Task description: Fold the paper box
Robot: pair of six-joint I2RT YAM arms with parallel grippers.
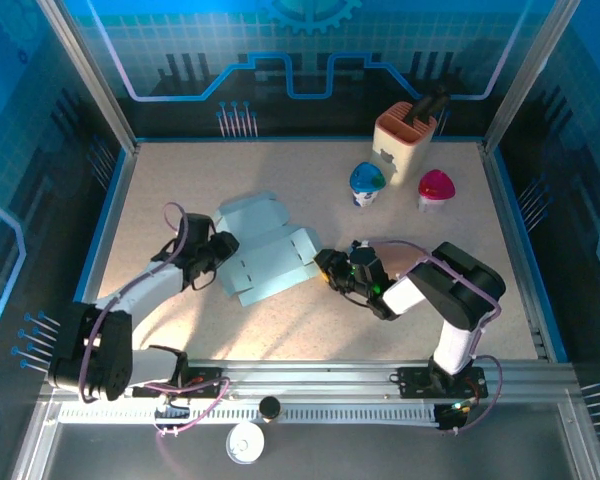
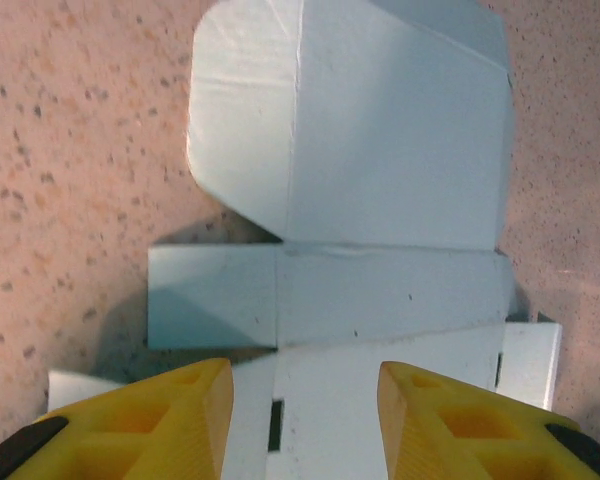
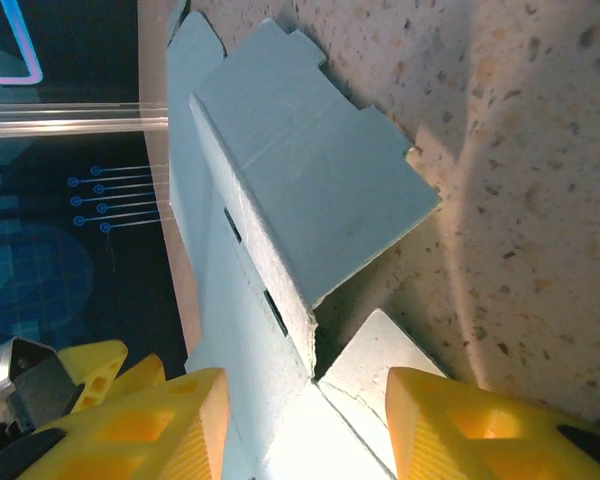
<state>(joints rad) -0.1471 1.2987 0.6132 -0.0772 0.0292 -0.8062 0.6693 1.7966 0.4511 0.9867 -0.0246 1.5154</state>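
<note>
**Flat paper box flanked by both grippers at mid-table**

Nearest the camera in the overhead view, a white round lid (image 1: 246, 442) is seen below the metal rail (image 1: 310, 378) on which both arms are mounted.

Farther in, the pale blue paper box (image 1: 270, 250) is found lying mostly flat at the middle of the speckled table (image 1: 180, 180). The left gripper (image 1: 220, 262) is placed at the box's 9 o'clock edge and the right gripper (image 1: 327, 268) at its 4 o'clock corner.

In the left wrist view, the yellow fingers (image 2: 195, 400) of the left gripper (image 2: 305, 385) are held apart above the sheet, clamped on nothing, and the box (image 2: 380, 150) is spread out ahead with its creases visible.

In the right wrist view, the right gripper (image 3: 305, 400) is likewise spread, its fingers (image 3: 460, 420) set on either side of a raised fold of the box (image 3: 300, 170) without pinching it.

Beyond the box, toward 2 o'clock, a blue cup (image 1: 367, 183) and a pink cup (image 1: 436, 187) are stood apart from each other. Farthest back, a beige holder (image 1: 405, 135) is set at 12 o'clock from them.
</note>
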